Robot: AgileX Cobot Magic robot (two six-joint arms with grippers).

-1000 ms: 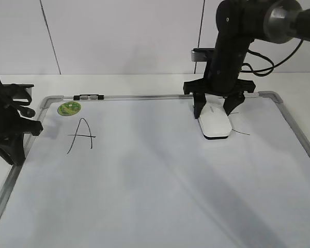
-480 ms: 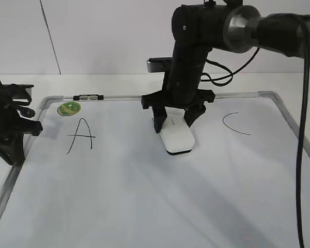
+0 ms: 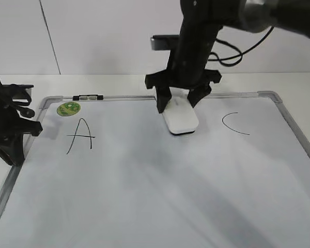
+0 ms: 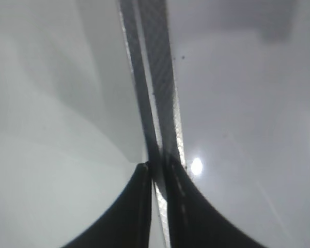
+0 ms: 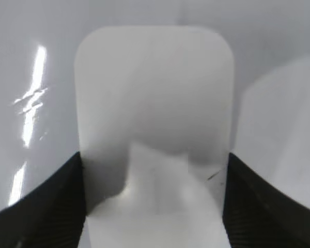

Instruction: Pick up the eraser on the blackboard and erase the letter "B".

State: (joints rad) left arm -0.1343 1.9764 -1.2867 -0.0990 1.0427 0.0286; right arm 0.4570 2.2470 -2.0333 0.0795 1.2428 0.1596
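Observation:
The blackboard (image 3: 144, 196) is a white board in a grey frame lying on the table. My right gripper (image 3: 180, 103) is shut on the white eraser (image 3: 180, 120) and holds it just above the board's upper middle, between the letter A (image 3: 81, 135) and the letter C (image 3: 233, 124). No letter "B" shows on the board. In the right wrist view the eraser (image 5: 155, 119) fills the gap between the black fingers (image 5: 46, 206). My left gripper (image 3: 18, 121) rests at the board's left edge, jaws nearly together over the grey frame (image 4: 155, 103).
A round green magnet (image 3: 69, 108) sits at the board's top left corner, with a small black clip (image 3: 89, 96) on the top frame beside it. A cable hangs behind the right arm. White table and wall surround the board.
My right gripper moved the eraser left from over the letter C to the board's middle, then a little up and to the right. The left arm has not moved.

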